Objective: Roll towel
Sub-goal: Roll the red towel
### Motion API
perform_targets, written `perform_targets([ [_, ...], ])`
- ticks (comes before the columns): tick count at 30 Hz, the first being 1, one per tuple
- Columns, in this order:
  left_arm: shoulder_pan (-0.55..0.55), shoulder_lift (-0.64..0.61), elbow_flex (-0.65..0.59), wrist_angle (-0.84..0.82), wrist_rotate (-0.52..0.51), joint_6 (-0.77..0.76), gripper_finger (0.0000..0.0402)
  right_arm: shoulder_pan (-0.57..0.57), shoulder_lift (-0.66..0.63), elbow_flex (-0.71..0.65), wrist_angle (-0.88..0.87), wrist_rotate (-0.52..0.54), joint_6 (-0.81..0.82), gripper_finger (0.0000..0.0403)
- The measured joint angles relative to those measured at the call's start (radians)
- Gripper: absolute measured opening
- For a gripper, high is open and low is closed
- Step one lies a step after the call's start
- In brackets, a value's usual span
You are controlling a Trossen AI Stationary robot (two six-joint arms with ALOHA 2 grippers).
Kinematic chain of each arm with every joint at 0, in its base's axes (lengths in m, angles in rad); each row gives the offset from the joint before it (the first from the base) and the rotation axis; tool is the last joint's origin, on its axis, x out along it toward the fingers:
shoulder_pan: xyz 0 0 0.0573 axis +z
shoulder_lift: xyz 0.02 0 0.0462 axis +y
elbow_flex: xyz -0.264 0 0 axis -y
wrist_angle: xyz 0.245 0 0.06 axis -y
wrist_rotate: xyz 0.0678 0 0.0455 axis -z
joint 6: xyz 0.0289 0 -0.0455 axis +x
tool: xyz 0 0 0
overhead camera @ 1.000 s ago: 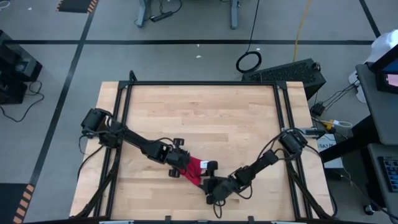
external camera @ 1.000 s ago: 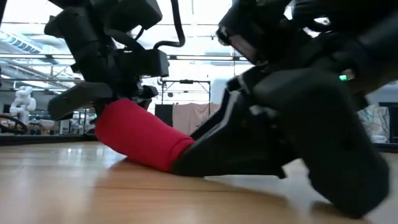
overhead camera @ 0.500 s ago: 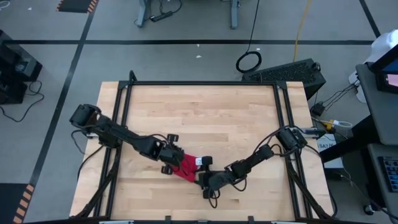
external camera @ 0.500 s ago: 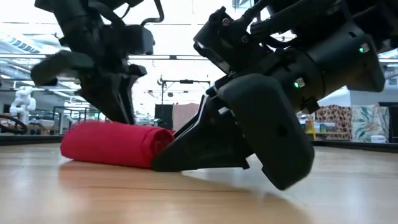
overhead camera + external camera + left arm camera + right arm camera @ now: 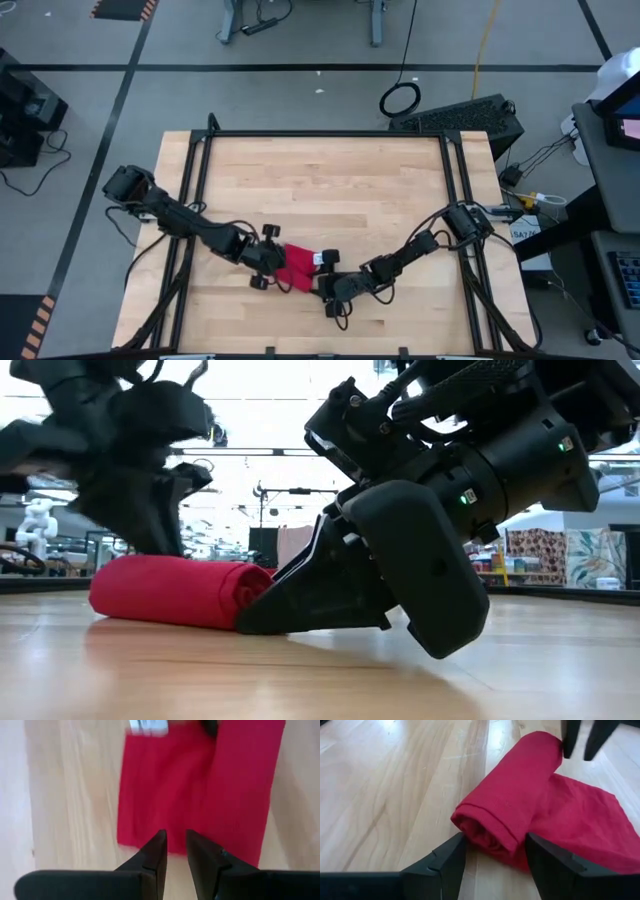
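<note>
Towel (image 5: 297,268), shifted toward 9 o'clock, lying half-rolled on counter (image 5: 330,180); right hand (image 5: 492,851) gaping around roll's end; left hand (image 5: 174,851) nearly closed, holding nothing.

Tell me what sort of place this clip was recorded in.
Probably a robotics lab or workshop. A light wooden table in a black metal frame stands on a grey floor marked with dark tape lines, loose cables lie around it, and the low view shows a large open hall with shelving behind.
</note>
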Motion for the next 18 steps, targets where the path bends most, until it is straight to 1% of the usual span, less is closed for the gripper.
perform_targets([
  [6, -0.025, -0.007, -0.016, -0.012, 0.003, -0.051, 0.0079, -0.002, 0.0, 0.0, -0.003, -0.011, 0.011, 0.0196],
  [10, -0.044, -0.006, -0.016, -0.072, 0.02, -0.061, 0.0079, -0.002, 0.0, 0.0, -0.003, -0.013, 0.012, 0.0196],
  [13, -0.059, -0.049, -0.016, -0.128, 0.001, -0.079, 0.0079, -0.002, 0.0, 0.0, -0.003, -0.013, 0.013, 0.0196],
  [17, -0.074, -0.129, -0.016, -0.166, -0.027, -0.123, 0.0079, -0.001, 0.0, 0.0, 0.0, -0.014, 0.013, 0.0196],
  [18, -0.078, -0.148, -0.016, -0.154, -0.027, -0.131, 0.0079, -0.001, 0.0, 0.0, -0.001, -0.014, 0.013, 0.0196],
])
